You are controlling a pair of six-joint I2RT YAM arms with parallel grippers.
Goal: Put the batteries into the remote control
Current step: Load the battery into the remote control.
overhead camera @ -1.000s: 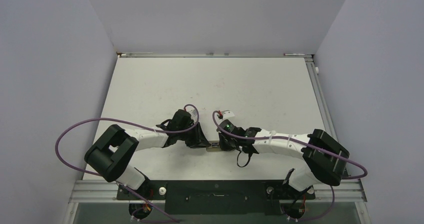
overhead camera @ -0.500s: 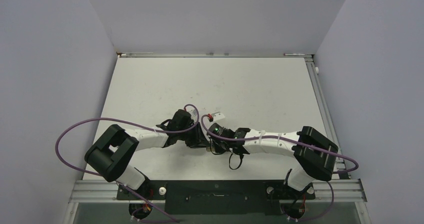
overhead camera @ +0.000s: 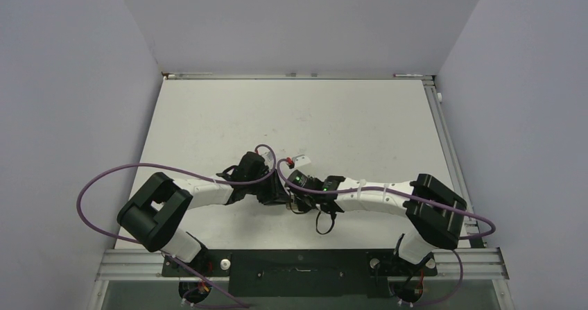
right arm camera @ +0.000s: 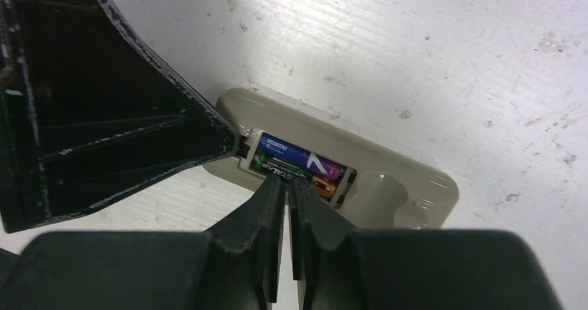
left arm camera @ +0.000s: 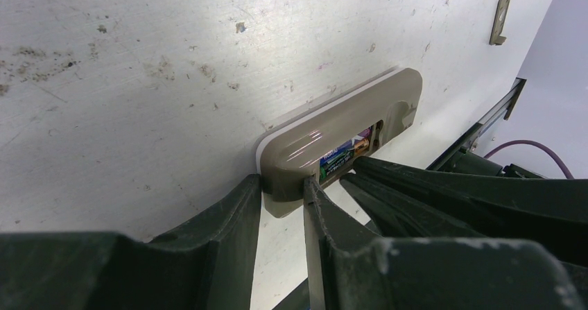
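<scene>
You see the slim beige-grey plastic remote control (right arm camera: pixel 395 185) back-up on the scuffed white surface (right arm camera: pixel 430 39), lower ctr of top view. Two small cylinder batteries, one purple-blue, one green (right arm camera: pixel 298 159), sit in its recess. Left tool (left arm camera: pixel 281 185) clamped on remote's end; right tool (right arm camera: pixel 286 185) fingers together, tips at batts.

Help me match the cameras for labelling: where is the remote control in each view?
Top: lower centre, remote control mostly hidden between left claw and right claw.
Left wrist: centre, back upward, near end in the left claw.
Right wrist: centre, batteries showing in its recess.
Shared landmark: the left claw gripping the remote's end.
</scene>
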